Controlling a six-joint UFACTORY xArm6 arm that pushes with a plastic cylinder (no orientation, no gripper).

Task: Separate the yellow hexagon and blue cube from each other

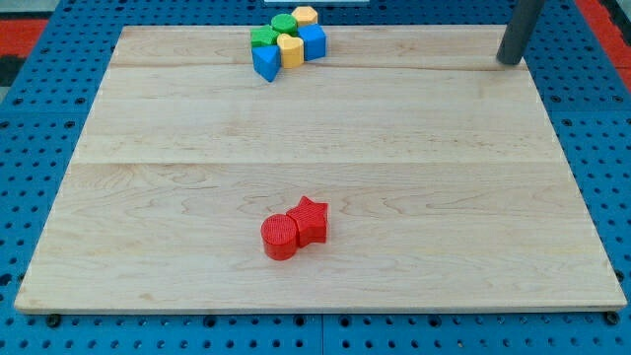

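Camera view: wooden board (pixel 325 148) on blue pegboard.
My tip (pixel 509 61): top right corner; a bare rod without a claw, well apart from all blocks.
Yellow hexagon (pixel 305 16): top edge, touching blue cube (pixel 313 41).
Neighbours: green blocks (pixel 273 32), second yellow block (pixel 290 49), blue triangle (pixel 265 63).
Lower middle: red cylinder (pixel 279 238) touching red star (pixel 310 219).

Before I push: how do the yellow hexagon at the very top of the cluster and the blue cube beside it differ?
The yellow hexagon block is six-sided and sits at the cluster's top edge, nearest the board's rim; the blue cube is square-faced and lies just below it, on the cluster's right side. The hexagon looks slightly smaller than the cube. Both are upright and appear to touch each other. My tip stands far off at the view's right, touching neither.
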